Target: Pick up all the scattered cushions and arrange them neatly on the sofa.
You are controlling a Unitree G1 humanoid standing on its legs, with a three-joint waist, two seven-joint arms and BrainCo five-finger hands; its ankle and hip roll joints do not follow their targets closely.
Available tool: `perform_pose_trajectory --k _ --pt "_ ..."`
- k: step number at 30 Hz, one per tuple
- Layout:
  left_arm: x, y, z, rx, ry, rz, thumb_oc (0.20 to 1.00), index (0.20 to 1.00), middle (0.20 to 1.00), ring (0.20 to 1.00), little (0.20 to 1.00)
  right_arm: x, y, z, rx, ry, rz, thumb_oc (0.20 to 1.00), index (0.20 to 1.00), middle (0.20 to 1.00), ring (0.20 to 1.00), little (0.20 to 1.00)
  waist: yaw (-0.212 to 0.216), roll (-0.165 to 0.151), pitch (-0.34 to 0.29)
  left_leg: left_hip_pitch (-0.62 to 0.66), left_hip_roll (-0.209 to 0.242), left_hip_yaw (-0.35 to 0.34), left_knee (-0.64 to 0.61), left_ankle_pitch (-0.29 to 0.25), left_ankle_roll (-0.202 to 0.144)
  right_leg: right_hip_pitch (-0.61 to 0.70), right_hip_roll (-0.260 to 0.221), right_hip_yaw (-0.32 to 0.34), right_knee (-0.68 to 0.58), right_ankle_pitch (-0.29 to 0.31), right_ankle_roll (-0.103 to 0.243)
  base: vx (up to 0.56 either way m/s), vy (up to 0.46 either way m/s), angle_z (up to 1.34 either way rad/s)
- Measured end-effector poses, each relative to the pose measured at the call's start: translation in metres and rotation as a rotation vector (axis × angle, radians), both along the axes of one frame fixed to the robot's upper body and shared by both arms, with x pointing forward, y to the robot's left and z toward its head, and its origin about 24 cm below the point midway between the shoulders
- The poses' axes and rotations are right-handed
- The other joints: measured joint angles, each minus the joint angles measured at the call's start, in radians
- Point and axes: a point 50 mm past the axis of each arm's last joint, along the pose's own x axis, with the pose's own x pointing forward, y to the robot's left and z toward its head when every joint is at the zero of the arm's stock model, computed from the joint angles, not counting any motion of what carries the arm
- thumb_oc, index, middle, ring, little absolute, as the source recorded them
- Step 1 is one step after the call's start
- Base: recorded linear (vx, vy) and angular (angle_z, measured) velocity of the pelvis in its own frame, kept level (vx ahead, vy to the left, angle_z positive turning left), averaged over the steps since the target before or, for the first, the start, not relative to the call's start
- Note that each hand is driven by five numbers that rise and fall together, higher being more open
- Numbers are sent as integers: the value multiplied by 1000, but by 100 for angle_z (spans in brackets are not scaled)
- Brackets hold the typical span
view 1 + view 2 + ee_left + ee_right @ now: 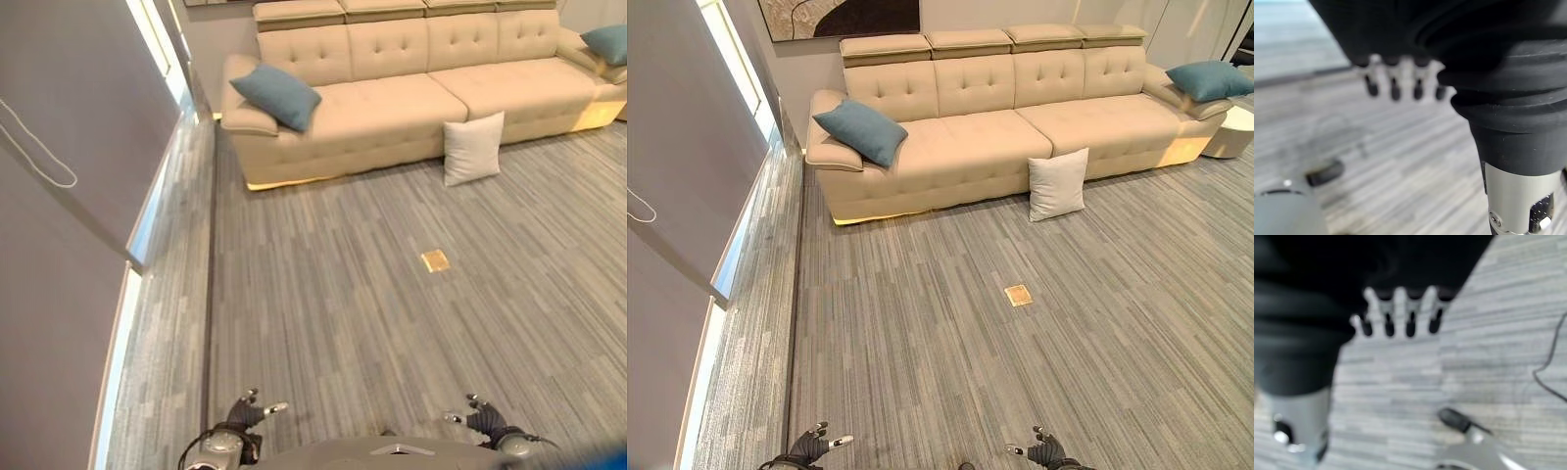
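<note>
both hands low at near edge: left hand (811, 446) & right hand (1046, 451), fingers relaxed, straight, holding nothing. well beyond fingertips, 1 white cushion (1057, 184) on floor (950, 333), leaning on sofa (989, 137) front. 2 blue cushions on sofa: left-end cushion (860, 131), right-end cushion (1209, 79).

Left hand (1396, 78) showed silver fingers with dark tips under a black ribbed cover; below it, a silver thumb section with a small screw. Right hand (1400, 313) looked identical.
</note>
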Motion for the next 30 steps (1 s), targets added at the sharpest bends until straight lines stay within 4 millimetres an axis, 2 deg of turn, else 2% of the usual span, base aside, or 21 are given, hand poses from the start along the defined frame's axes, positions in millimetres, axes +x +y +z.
perform_pose_trajectory --k 22,27,29,30 --pt "-2 -2 -1 -12 8 -5 1000 1000 1000 1000 1000 -8 -2 -2 -15 35 10 1000 1000 1000 1000 1000 -1 30 9 0 6 -22 -1 2 -9 14 7 -13 0 -6 -11 3 -7 2" --pt "-1 -2 -1 -12 6 -6 1000 1000 1000 1000 1000 -6 -2 -2 -15 31 12 1000 1000 1000 1000 1000 -1 26 16 0 12 -26 0 3 -18 16 13 -17 0 -11 -17 -21 -23 3" --pt "2 -1 0 -9 0 -6 1000 1000 1000 1000 1000 -4 1 -2 -9 23 20 1000 1000 1000 1000 1000 1 15 28 -33 17 -38 49 -6 -43 13 18 -17 5 -20 -18 -57 -36 24" --pt "14 0 4 -4 -28 -14 1000 1000 1000 1000 1000 0 5 -2 1 14 23 1000 1000 1000 1000 1000 2 -17 52 -79 10 -50 112 5 -81 7 5 -21 1 -26 -33 -45 -19 42"
